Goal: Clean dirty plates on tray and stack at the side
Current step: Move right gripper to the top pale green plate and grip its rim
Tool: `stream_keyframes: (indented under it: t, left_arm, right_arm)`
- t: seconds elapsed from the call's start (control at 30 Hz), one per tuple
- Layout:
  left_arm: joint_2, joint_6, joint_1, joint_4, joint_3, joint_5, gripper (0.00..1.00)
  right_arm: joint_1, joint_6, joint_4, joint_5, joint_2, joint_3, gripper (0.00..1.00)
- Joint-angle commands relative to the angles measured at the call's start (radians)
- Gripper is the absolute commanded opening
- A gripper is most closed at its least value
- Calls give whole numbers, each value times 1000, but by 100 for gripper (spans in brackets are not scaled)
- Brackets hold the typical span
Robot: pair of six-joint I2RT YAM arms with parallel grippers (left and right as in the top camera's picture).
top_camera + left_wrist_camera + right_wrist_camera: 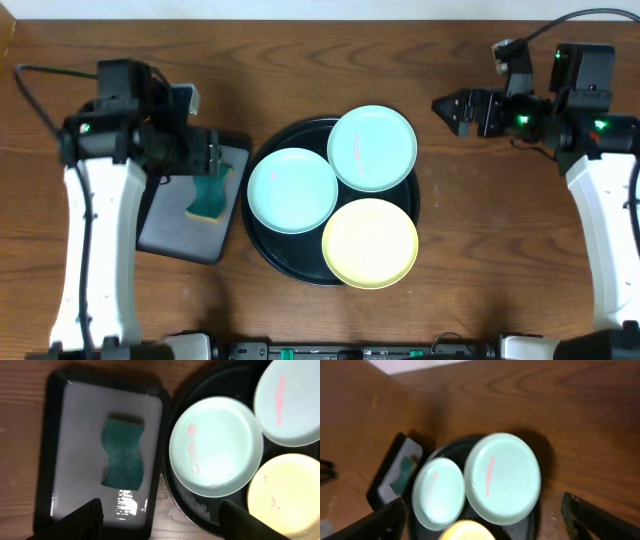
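**Both pincers spread, plates waiting on the round tray**

I am looking at the left pincer [207,160] first: it is hovering with its jaws spread wide over the small rectangular tray [165,235], empty, high above the green sponge [208,200]. The sponge is looking soft and wet, so I am expecting it to squash under a pinch across its narrow waist.

Moving right, the round tray [290,268] is carrying all three plates: one mint plate [292,190] at 9 o'clock, a second mint plate [372,148] at 1 o'clock, overlapping the first plate's rim, and the yellow plate [370,242] at 5 o'clock. Pink streaks [191,445] are showing on both mint plates.

I am judging the plates light, stiff and slick, so the raised rim is the place to pinch, ideally at an edge overhanging the tray.

Furthest right, the right pincer [448,112] is hanging over bare surface [320,60] at the tray's 2 o'clock, jaws spread, holding nothing.
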Motion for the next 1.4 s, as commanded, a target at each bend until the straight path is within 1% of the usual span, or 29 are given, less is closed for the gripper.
stream_keyframes:
  t: [0.0,0.13,0.2,0.3,0.37,0.47,0.6,0.8,0.93,1.23,1.37]
  left_arm:
    - [57,-9,0,-2,22,24,74]
    - [106,-9,0,25,22,8,74]
    - [111,-18,1,47,22,-37,74]
    - [108,-143,2,51,37,-162,75]
    - [107,-209,3,45,48,-223,74]
    - [106,-240,7,44,48,-231,74]
    - [106,-241,7,40,48,-232,75]
    - [107,-241,7,31,39,-232,74]
    - [110,-241,7,31,39,-232,75]
    - [117,-235,7,32,39,-225,74]
    - [153,-223,6,32,37,-222,74]
  right_arm:
    - [60,103,25,-17,32,23,89]
    - [184,203,41,173,63,35,82]
    - [274,261,11,291,95,66,78]
    - [374,329,-45,397,150,114,72]
    - [436,386,-89,457,198,139,64]
    - [509,453,-116,500,262,140,52]
    - [571,476,-120,503,337,140,45]
    - [645,497,-119,521,466,140,29]
    - [658,497,-119,521,515,140,27]
    - [662,497,-102,521,584,140,26]
    - [666,497,-89,521,613,140,26]
